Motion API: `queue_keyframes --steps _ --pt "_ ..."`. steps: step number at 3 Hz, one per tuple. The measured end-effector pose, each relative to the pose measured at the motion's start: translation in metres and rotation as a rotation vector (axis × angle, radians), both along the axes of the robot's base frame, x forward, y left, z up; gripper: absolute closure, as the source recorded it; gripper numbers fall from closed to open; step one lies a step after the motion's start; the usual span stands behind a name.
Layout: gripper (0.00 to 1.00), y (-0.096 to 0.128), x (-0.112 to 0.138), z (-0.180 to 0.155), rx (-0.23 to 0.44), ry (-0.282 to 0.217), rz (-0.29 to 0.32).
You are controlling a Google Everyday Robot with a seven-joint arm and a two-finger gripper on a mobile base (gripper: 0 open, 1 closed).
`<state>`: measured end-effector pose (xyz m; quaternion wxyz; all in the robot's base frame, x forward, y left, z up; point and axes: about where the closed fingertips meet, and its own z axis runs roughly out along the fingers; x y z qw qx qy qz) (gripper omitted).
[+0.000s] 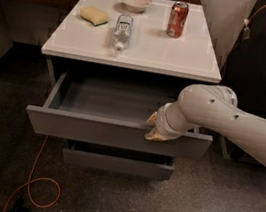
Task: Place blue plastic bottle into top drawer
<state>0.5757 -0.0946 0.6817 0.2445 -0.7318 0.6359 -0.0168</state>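
The gripper [154, 127] sits at the open drawer's [93, 129] front edge; I cannot tell its grip. The bottle [122, 31] lies on the cabinet [157, 54] between sponge [94, 15] and can [177, 19], bowl [136, 1] behind.

The gripper [154, 128] sits at the front edge of the top drawer [93, 129], mostly covered by its own wrist. The arm [241, 126] hides one inner corner of this drawer and is cut off at the view's edge. The label of the blue plastic bottle [122, 31] is unreadable.

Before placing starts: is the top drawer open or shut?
Open: the top drawer is pulled out, dark interior showing. The end effector sits at its front edge; the blue plastic bottle lies on the cabinet top.
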Motion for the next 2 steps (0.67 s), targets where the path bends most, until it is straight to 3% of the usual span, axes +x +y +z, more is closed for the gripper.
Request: queue_keyframes --steps 1,2 --pt "1.00 0.000 -0.003 0.000 0.001 0.001 0.002" --pt "1.00 0.000 -0.039 0.000 0.006 0.014 0.018"
